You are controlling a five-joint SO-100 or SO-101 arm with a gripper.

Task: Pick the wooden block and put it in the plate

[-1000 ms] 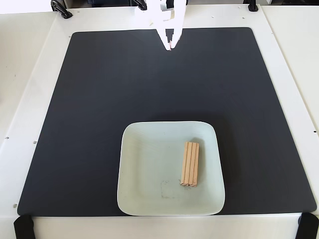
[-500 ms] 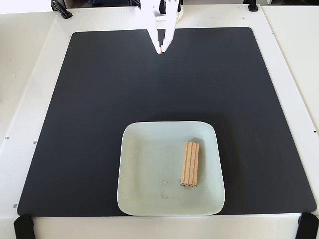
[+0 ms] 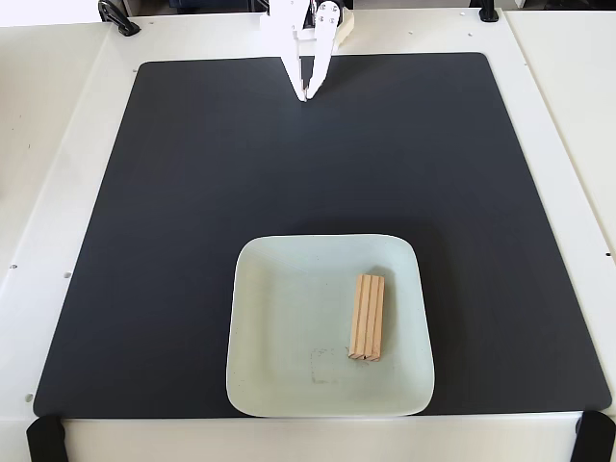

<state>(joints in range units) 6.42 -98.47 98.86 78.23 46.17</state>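
Fingers [image 3: 305, 94] pinched together, empty; wooden block [image 3: 368, 317] lies in plate [image 3: 252, 289].

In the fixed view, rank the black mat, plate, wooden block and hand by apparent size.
1. black mat
2. plate
3. wooden block and hand: similar apparent size, and the hand sits farther away, so unranked.
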